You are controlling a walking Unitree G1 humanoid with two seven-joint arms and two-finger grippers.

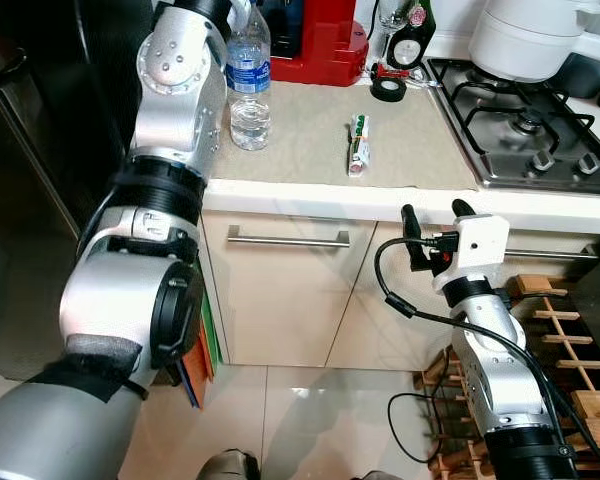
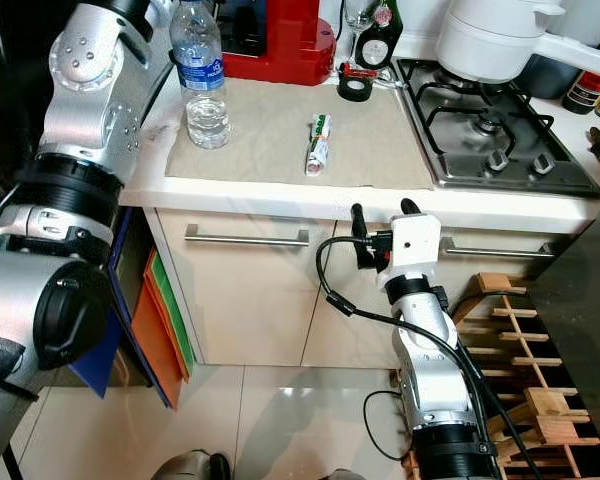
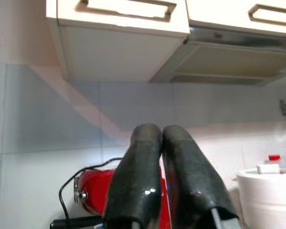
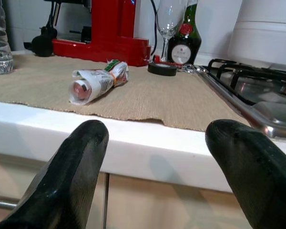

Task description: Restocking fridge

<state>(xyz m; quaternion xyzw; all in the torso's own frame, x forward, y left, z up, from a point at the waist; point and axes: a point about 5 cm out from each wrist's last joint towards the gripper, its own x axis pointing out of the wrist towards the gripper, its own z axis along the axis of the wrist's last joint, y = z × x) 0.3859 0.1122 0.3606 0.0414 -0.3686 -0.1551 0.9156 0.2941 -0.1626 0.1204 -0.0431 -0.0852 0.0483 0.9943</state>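
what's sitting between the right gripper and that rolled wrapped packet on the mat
Nothing visible on the woven beige mat lies between them. The open right gripper sits just in front of the white counter edge, which it must pass over to reach the rolled paper-wrapped packet.

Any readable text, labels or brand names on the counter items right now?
None reads clearly.
Water bottle: blue label, print too small.
Dark bottle: round label, lettering blurred.
Rolled packet: print too blurred.
Red appliance: no visible text.
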